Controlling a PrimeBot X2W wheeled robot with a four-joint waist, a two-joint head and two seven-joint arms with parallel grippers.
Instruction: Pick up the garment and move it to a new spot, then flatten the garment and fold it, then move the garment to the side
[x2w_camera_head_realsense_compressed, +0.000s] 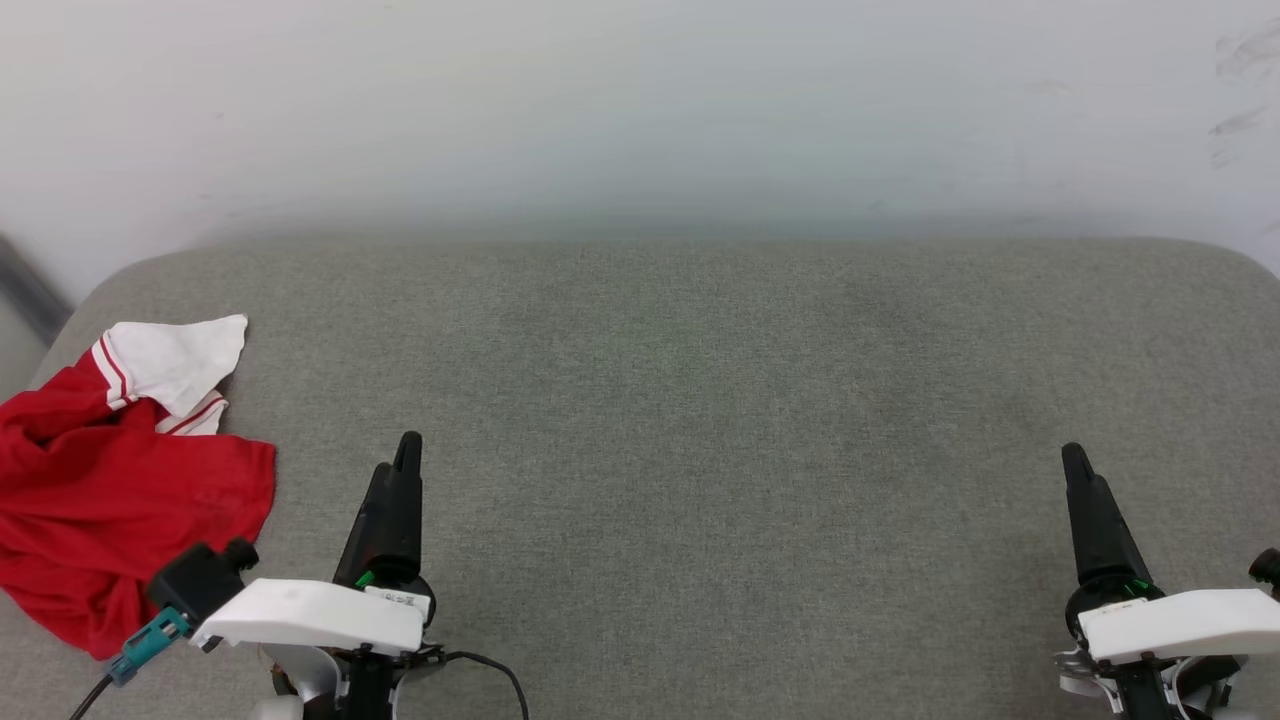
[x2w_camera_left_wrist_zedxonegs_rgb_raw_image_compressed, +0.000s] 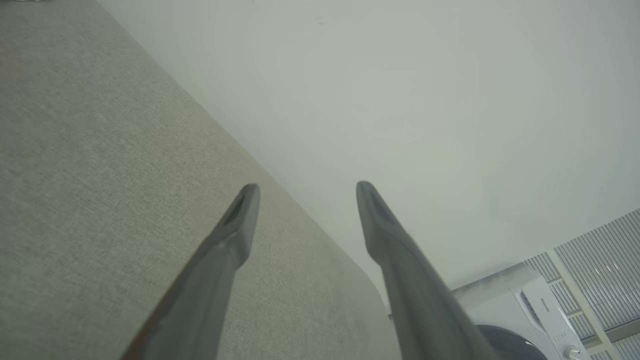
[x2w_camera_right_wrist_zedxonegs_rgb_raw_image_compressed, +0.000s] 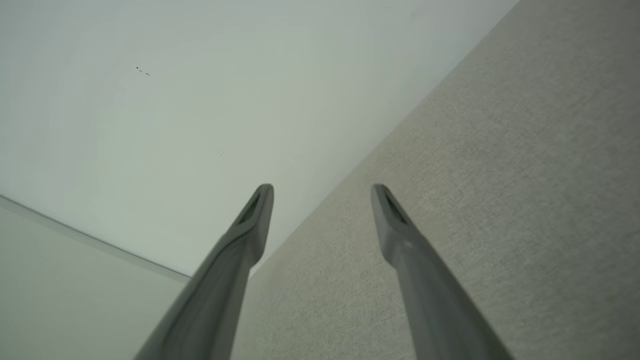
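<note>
Crumpled at the frame's left edge on grey worktop (x2w_camera_head_realsense_compressed: 700, 400): garment (x2w_camera_head_realsense_compressed: 120, 500), white sleeve (x2w_camera_head_realsense_compressed: 175, 355) uppermost. Lower left and right: left gripper (x2w_camera_left_wrist_zedxonegs_rgb_raw_image_compressed: 305, 190), right gripper (x2w_camera_right_wrist_zedxonegs_rgb_raw_image_compressed: 322, 189), fingers (x2w_camera_left_wrist_zedxonegs_rgb_raw_image_compressed: 240, 220) apart, holding nothing.

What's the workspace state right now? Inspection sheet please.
Surface: grey fabric top, flat, rounded corners.
Job's things: garment crumpled at the left edge, not yet folded.
Clutter: nothing seen.
Grippers: left gripper and right gripper both open, holding nothing, fingers off the garment.
Cables: black cable looping by the left wrist; teal connector on the left arm.
Surroundings: pale wall; white appliance beyond the surface's corner.
</note>
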